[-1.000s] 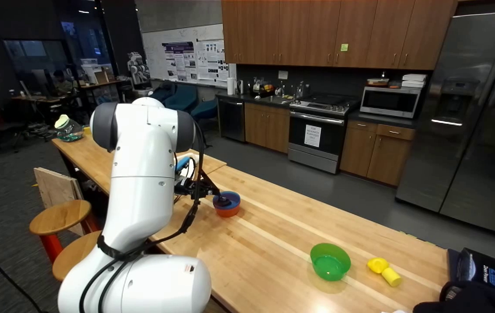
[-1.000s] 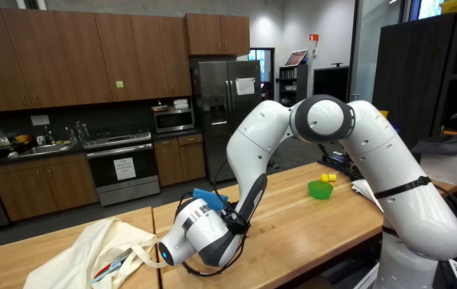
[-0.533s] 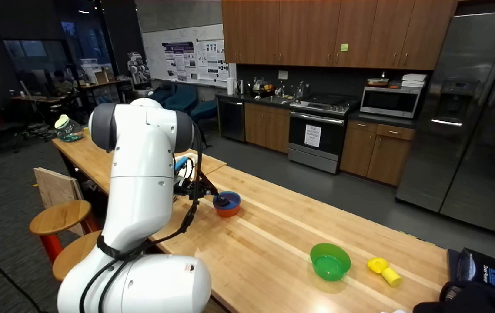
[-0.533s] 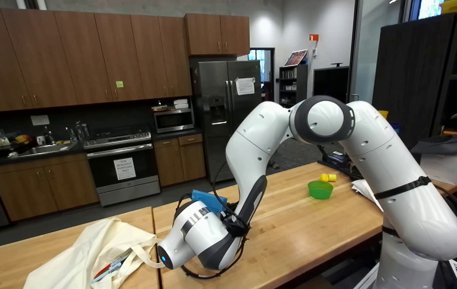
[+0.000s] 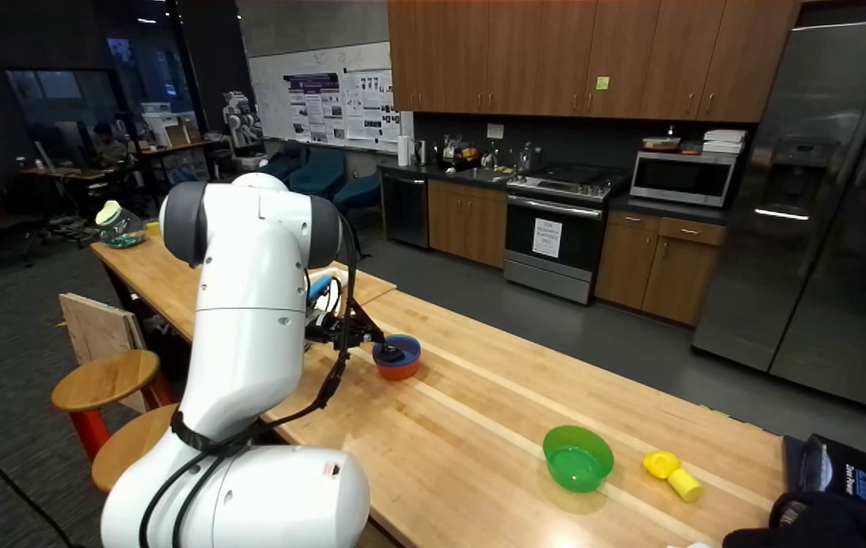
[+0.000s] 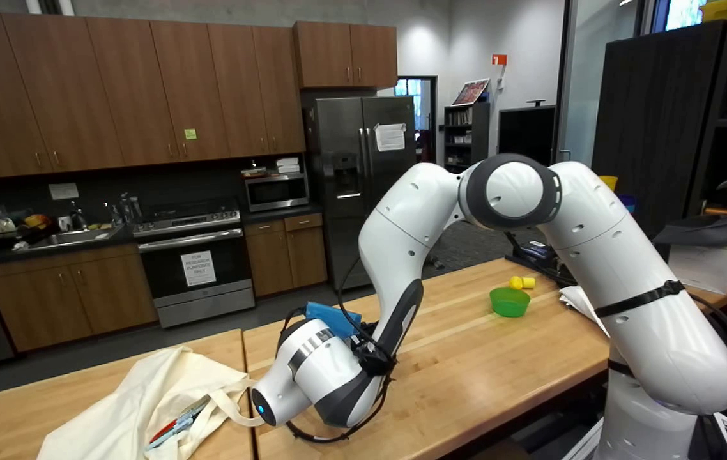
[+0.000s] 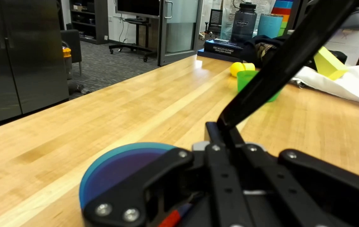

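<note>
Slightly lower than a second ago, the arm [image 5: 250, 304] has dipped by a trifle, while the bowls on the table [image 5: 471, 388] have stayed where they were. Just left of the blue bowl [image 7: 119, 171] in an exterior view, the tool [image 7: 224, 135] is clenched on the handle of a black utensil [image 7: 279, 67]. That utensil sits between the jaws, and a dark lower end shows inside the rim of the blue bowl; whether it touches the bowl cannot be told. Its long axis slants, the handle rising from the blue bowl up and to the left in the same view. Well behind the blue bowl and to its right, the oven [image 5: 555, 268] bears a paper sign [image 5: 546, 237] reading "FOR RESEARCH PURPOSES ONLY". Well apart on the blue bowl's right stands a green bowl [image 5: 577, 460], then a yellow round piece [image 5: 660, 463] close against a yellow cylinder [image 5: 684, 485]. Farthest right of the blue bowl lies a dark box [image 5: 844, 464], on which "Power" can be read; its smaller print is blurred.
</note>
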`<state>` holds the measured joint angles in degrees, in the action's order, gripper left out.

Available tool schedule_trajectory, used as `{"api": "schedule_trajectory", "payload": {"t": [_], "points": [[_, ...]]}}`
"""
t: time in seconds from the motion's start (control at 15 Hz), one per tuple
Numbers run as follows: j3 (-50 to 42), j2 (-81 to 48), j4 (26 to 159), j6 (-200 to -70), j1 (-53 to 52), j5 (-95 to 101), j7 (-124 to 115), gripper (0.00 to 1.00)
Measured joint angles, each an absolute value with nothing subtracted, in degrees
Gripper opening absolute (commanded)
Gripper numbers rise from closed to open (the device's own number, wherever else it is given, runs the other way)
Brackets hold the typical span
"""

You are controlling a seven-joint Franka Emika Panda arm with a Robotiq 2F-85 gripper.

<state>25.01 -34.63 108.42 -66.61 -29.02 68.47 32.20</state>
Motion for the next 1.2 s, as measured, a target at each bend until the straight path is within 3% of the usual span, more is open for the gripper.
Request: {"api": "schedule_trajectory", "payload": {"t": [1.2], "points": [[25.0, -36.0, 106.7, -66.6, -28.6, 68.4, 38.6, 0.02]]}}
